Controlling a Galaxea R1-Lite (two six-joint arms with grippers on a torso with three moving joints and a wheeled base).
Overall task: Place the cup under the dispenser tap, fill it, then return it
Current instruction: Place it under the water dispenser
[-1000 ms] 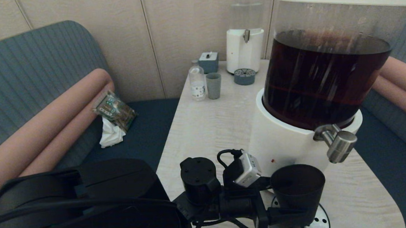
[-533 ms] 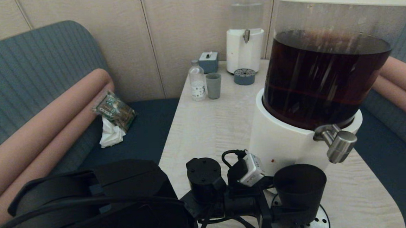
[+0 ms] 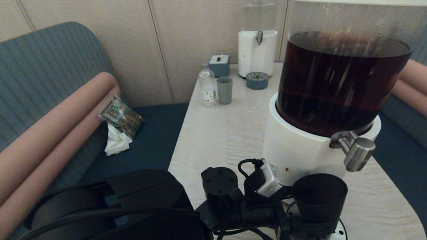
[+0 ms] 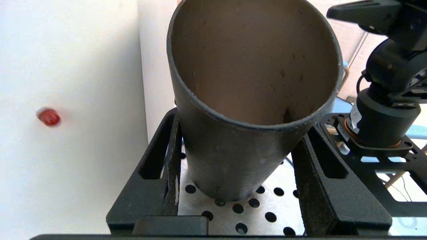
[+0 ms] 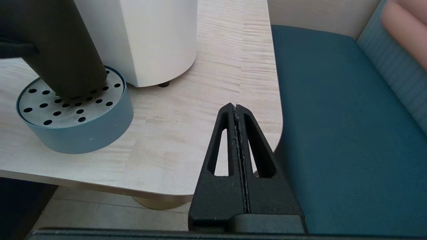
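Two dispensers stood on the bench (image 3: 221,134) in the head view: the big one with dark brown liquid (image 3: 340,78) near the robot, and a smaller one with clear liquid (image 3: 257,32) at the far end. The left hand (image 3: 308,221) reached in from the left and gripped the cup (image 3: 320,202) by its lower part. The cup was upright over the perforated drip tray (image 3: 324,237), just below the dispenser tap (image 3: 356,152) and a little to its left. A grey-blue tumbler (image 3: 225,90) and a small bottle (image 3: 207,85) stood side by side far back on the bench.

In the left wrist view, both fingers (image 4: 163,173) of the left hand pressed on the sides of the cup (image 4: 240,150), whose base was just above the tray (image 4: 233,213) or touching it; which one I cannot tell. The inside of the cup had drops on it.

In the right wrist view, the right hand (image 5: 238,110) hung beside the bench edge (image 5: 166,133) with its fingers fully together, holding nothing. The cup (image 5: 63,60) showed over the blue-walled tray (image 5: 83,133), next to the white base (image 5: 143,36) of the big dispenser.
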